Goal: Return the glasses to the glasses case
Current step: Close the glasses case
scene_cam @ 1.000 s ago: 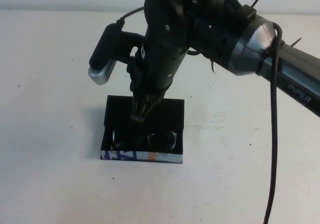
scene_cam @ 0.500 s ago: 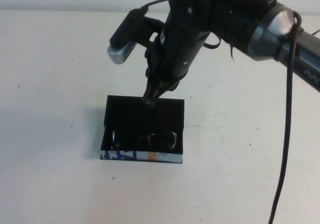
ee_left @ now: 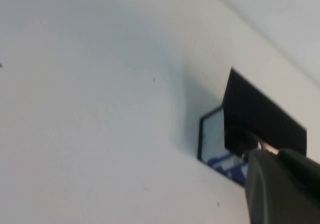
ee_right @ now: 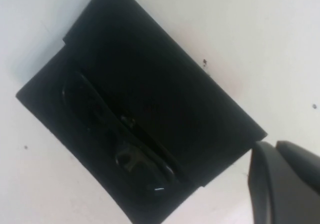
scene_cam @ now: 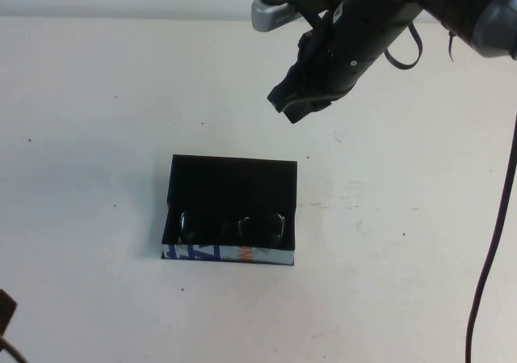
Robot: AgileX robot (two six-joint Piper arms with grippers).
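Observation:
The black glasses case [scene_cam: 234, 181] stands at the middle of the table with its lid open and its blue, white and orange strip [scene_cam: 226, 254] facing me. The dark glasses [scene_cam: 234, 227] lie inside it, folded. My right gripper [scene_cam: 289, 104] hangs shut and empty above the table, behind and to the right of the case. In the right wrist view the case [ee_right: 165, 99] and glasses [ee_right: 120, 134] lie to the left of its fingers [ee_right: 280, 184]. My left gripper [ee_left: 280, 189] is shut above the table at the near left, with the case [ee_left: 260, 119] ahead of it.
The white table [scene_cam: 97, 137] bears only small dark specks. A black cable [scene_cam: 485, 282] hangs down from the right arm at the right side. A corner of the left arm [scene_cam: 4, 310] shows at the near left edge.
My right gripper has moved from over the case, back and to the right. The glasses stay in the case. The left arm's tip has come into view at the near left.

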